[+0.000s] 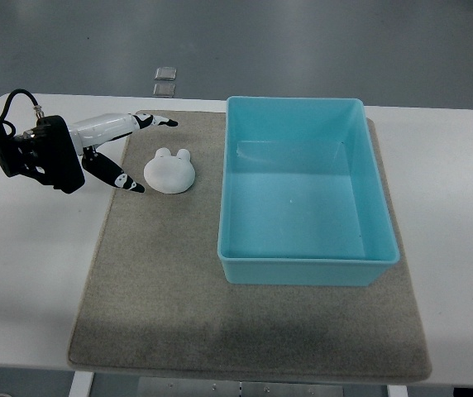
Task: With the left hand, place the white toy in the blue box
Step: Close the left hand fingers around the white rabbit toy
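Note:
A white toy [169,171] with two small ears lies on the grey mat [162,281], left of the blue box [307,265]. The blue box stands open and empty on the mat's right half. My left hand [125,149] comes in from the left edge and sits just left of the toy, fingers spread and holding nothing. One finger points over the toy's far side, the thumb tip lies close to its left edge, apart from it. The right arm is out of view.
The mat lies on a white table [30,273]. Two small grey squares [164,80] sit on the floor beyond the table's far edge.

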